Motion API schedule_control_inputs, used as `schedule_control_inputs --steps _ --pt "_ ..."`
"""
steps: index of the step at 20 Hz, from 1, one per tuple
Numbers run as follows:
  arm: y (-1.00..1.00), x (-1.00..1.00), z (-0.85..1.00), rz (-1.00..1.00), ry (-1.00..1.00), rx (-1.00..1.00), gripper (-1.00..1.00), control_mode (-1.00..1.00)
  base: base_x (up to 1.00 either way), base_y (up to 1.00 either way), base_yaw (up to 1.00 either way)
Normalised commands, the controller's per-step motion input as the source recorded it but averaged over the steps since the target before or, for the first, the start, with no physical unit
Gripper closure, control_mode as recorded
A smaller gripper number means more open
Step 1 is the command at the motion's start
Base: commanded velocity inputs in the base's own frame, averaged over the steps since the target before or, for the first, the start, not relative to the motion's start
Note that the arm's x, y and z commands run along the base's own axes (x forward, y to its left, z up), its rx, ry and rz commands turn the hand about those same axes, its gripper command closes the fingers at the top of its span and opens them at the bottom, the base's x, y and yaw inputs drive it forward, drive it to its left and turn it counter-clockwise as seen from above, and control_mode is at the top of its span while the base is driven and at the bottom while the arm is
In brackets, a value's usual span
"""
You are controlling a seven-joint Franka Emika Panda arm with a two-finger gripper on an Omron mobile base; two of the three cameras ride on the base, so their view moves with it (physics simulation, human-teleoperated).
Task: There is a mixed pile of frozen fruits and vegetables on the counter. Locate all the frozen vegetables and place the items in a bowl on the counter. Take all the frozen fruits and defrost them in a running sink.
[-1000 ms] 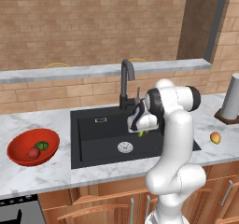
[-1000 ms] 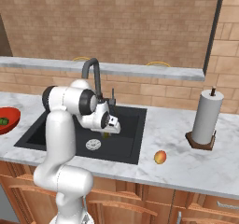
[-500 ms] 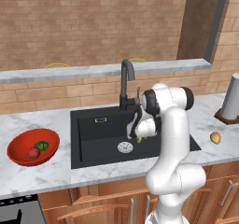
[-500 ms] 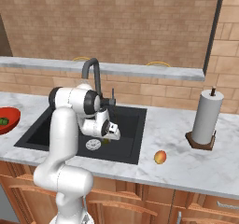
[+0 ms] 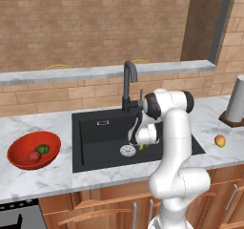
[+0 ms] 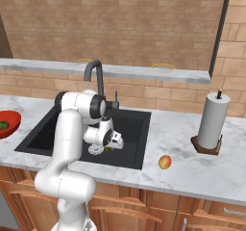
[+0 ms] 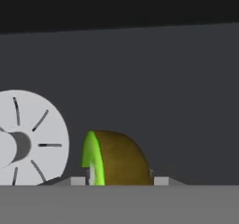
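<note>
Gripping fruit piece (image 7: 114,158), brown skin with lime-green cut face, your gripper (image 7: 119,181) sits clenched on it low inside sink (image 5: 102,132), just beside round silver drain (image 7: 29,136). Same piece shows green under hand in left base view (image 5: 141,147). Second fruit, orange-yellow oval (image 6: 165,162), lies on counter (image 6: 192,172) right of sink, near front edge, well apart from paper towel roll (image 6: 213,121). Red bowl (image 5: 19,149) at counter's left end holds red piece (image 5: 33,157) and dark green piece (image 5: 42,149), touching.

Arm bent forward and down, gripper (image 5: 141,146) low over the sink (image 5: 95,132) floor, jaws clamped on fruit (image 7: 116,158).
</note>
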Motion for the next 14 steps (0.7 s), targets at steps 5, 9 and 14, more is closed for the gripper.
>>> schedule_control_inputs --steps 5,9,14 --pt "-0.05 0.03 -0.08 0.0 0.0 0.02 -1.0 -1.0 0.0 0.0 0.0" --pt "-0.01 0.0 0.0 0.01 0.0 0.0 -1.0 -1.0 0.0 0.0 0.0" --pt "0.0 -0.03 0.46 0.0 0.06 -0.04 -1.0 -1.0 0.0 0.0 0.0"
